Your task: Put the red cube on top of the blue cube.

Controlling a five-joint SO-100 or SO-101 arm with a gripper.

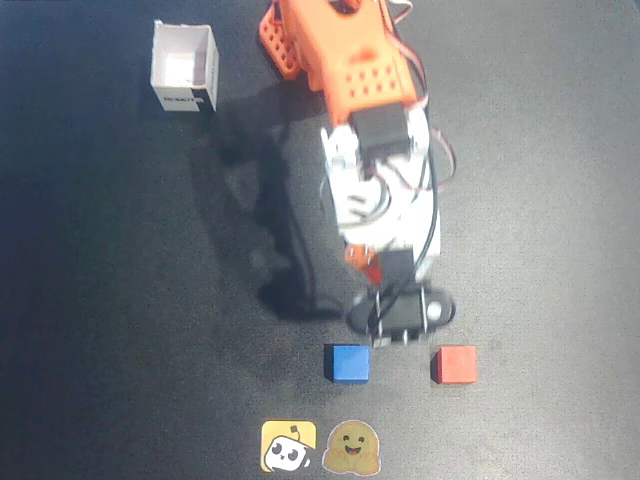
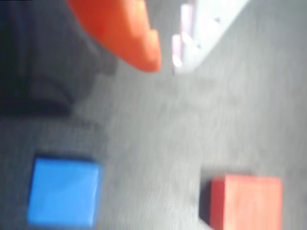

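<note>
A white box (image 1: 184,68) sits open-topped on my dark table (image 1: 100,300), up in the top-left part of the overhead view, with a dark label strip along its lower wall. Down at the bottom edge of that view I see two stickers lying flat on the table just beside each other: a yellow square sticker (image 1: 288,446) with a small white figure on it, and to its right a round yellow smiling-face sticker (image 1: 352,448). The box stands well apart from both stickers.

red cube (image 1: 455,364) right of blue cube (image 1: 348,362) — apart, flat.
</note>
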